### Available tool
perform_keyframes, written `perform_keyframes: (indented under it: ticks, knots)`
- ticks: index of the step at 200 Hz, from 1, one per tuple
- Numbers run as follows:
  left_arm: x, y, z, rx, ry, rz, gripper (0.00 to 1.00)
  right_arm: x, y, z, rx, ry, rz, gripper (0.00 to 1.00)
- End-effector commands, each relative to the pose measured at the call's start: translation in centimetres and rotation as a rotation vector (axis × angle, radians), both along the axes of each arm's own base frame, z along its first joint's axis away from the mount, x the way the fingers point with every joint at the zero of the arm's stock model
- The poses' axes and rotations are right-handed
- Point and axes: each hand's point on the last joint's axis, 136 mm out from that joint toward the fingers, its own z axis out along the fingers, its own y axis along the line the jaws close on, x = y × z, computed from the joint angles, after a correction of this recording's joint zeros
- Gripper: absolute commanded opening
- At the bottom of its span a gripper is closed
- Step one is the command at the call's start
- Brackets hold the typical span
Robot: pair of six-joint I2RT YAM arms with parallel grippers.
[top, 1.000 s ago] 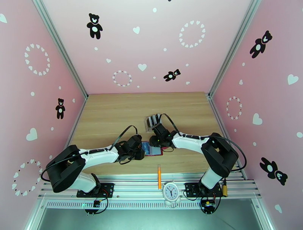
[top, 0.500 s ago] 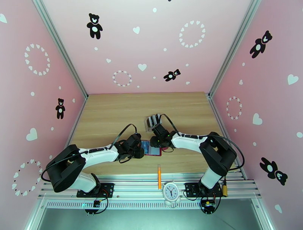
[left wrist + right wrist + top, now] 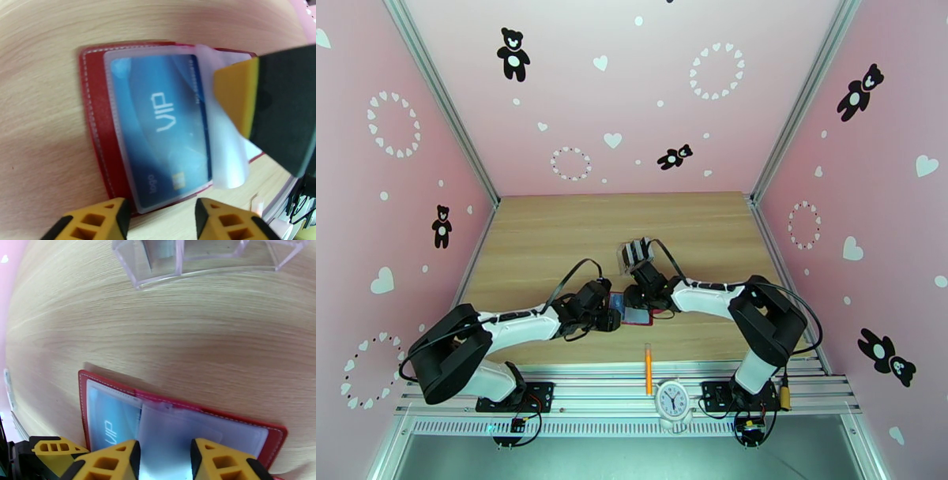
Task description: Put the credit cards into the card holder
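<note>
Wallet (image 3: 91, 118) open, blue card (image 3: 158, 130) sleeved inside. Left gripper (image 3: 162, 221) parted at card's edge, holding nothing. Right gripper (image 3: 164, 461) half-open, one finger (image 3: 237, 98) against curled clear flap (image 3: 227, 158).

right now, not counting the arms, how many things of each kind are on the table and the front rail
red leather-like folding card holder: 1
blue VIP credit card, in the holder's clear pocket: 1
clear plastic slotted rack: 1
orange pen: 1
small white clock: 1
total: 5
what the rack holds is too unclear to count
</note>
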Motion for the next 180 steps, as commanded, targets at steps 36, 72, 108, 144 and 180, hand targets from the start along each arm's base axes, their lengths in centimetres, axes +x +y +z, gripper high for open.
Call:
perform_keyframes:
  ticks: [36, 72, 108, 144, 180]
  knots:
    - [-1.2, 0.1, -0.4, -0.029, 0.029, -0.034, 0.58, -1.3, 1.4, 0.6, 0.145, 0.046, -0.014, 0.41]
    - [-1.3, -0.4, 0.2, -0.07, 0.024, -0.043, 0.6, -1.4, 2.2, 1.4, 0.216, 0.052, -0.025, 0.41]
    - [-1.2, -0.3, 0.4, -0.074, 0.019, -0.04, 0.61, -1.4, 2.8, 2.2, 0.262, 0.053, -0.022, 0.41]
    - [-0.9, 0.4, -0.2, -0.012, 0.019, -0.023, 0.61, -1.4, 3.6, 2.7, 0.308, 0.061, -0.015, 0.41]
    - [-0.7, 1.3, -1.4, 0.059, 0.034, -0.002, 0.56, -1.3, 3.7, 3.8, 0.325, 0.044, -0.011, 0.41]
